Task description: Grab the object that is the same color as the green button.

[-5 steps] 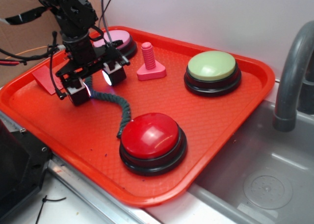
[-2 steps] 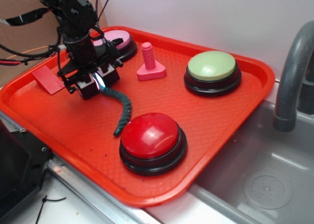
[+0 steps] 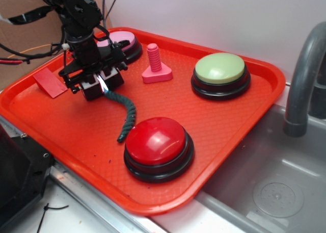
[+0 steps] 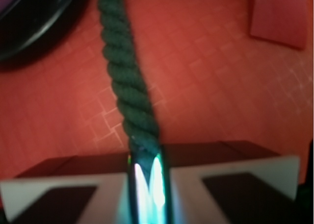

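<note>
Green rope (image 3: 127,113) pinched near its middle by closed claw (image 3: 102,84); free length ahead w/ tip near red button (image 3: 158,145) may snag, slipping out.

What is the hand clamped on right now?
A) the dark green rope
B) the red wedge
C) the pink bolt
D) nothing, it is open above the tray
A: the hand is shut on the middle part of the dark green rope, one end trailing across the orange tray toward the red button.
</note>
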### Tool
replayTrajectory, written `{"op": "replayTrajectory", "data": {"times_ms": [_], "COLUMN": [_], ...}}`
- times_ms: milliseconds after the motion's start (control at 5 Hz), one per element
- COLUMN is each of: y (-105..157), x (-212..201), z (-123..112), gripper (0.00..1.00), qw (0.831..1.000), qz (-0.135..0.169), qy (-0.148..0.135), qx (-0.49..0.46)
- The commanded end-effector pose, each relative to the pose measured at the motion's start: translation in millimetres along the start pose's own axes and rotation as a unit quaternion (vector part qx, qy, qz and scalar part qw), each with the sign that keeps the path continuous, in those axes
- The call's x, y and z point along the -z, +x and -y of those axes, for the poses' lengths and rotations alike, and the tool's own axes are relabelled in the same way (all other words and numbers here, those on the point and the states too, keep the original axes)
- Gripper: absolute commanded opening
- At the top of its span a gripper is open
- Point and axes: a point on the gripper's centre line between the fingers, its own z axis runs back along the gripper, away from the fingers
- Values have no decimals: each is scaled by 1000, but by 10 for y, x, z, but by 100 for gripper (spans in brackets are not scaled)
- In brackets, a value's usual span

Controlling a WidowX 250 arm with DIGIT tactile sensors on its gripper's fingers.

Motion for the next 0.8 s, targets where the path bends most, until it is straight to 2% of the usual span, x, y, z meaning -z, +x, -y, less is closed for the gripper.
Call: {"op": "replayTrajectory", "data": {"times_ms": [0,200,400,600], "y": [-1,-81,-119,-120], "x": [-650,-1047,-1451,-1707], "z": [-23,-78,-112,-74], "gripper": [0,0,0,0], "qw": [975,941,896,844], "qz": [-80,-96,-72,-70], "qy": [43,29,6,10], "qx": [202,322,439,532]}}
